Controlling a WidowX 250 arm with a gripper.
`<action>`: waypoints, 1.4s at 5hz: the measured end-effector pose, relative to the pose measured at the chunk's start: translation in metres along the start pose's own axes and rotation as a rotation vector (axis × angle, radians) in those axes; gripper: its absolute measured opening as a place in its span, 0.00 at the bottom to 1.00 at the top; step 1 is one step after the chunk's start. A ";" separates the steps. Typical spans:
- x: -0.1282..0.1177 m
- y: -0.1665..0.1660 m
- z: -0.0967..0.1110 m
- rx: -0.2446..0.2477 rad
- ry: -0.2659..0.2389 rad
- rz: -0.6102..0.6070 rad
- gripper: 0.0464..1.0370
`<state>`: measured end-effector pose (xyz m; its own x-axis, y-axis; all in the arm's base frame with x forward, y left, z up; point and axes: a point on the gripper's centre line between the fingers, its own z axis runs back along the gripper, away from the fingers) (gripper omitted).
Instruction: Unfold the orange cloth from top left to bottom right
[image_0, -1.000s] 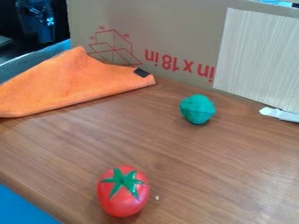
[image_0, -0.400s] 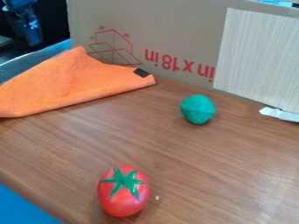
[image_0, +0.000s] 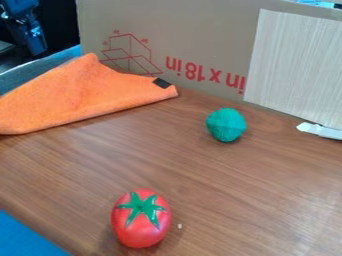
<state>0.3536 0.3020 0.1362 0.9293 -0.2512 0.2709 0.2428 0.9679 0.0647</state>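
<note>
The black gripper (image_0: 33, 39) hangs at the top left corner, beyond the cloth and in front of a dark background, apart from the cloth. The orange cloth (image_0: 73, 95) lies folded at the upper left of the table, running out of view at the left edge. Its straight lower side slants up to a corner with a black tag at the right, and another corner peaks near the cardboard.
A cardboard box wall (image_0: 200, 30) stands behind the table (image_0: 220, 185), with a pale panel (image_0: 294, 65) at right. A green ball (image_0: 226, 124) sits right of centre, a toy tomato (image_0: 140, 218) nearer the front. Something blue (image_0: 27, 237) fills the lower left corner.
The gripper has shifted a little left and down in the top left corner. The cloth, ball and tomato have stayed where they were.
</note>
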 end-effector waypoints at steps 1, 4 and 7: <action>-0.001 0.005 -0.016 -0.016 0.018 0.009 0.96; 0.000 0.016 -0.024 0.059 0.003 0.013 0.96; 0.010 0.002 -0.052 0.056 0.036 -0.025 0.96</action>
<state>0.3780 0.3015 0.0891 0.9327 -0.2740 0.2343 0.2507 0.9600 0.1249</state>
